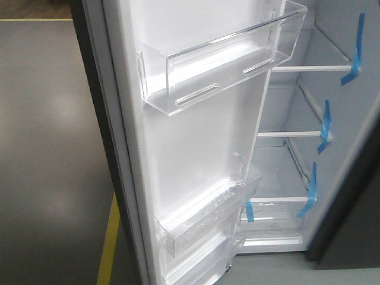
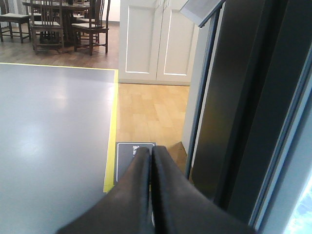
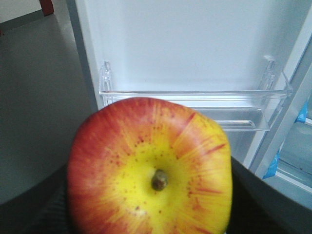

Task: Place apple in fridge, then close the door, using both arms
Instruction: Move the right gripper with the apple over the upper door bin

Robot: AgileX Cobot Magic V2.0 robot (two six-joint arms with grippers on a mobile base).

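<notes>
The apple, red with a yellow patch round its stem, fills the lower right wrist view. My right gripper is shut on it, one dark finger showing at each side. It faces the open door's white inside and a clear bin. In the front view the door stands open at the left of the fridge, whose white interior has glass shelves. My left gripper is shut on nothing, just left of the door's dark grey outer face. Neither arm shows in the front view.
Blue tape strips mark the fridge's right shelf ends. Yellow floor tape borders the grey floor. A white cabinet and dark chairs stand beyond the wooden floor. A dark label lies on the floor.
</notes>
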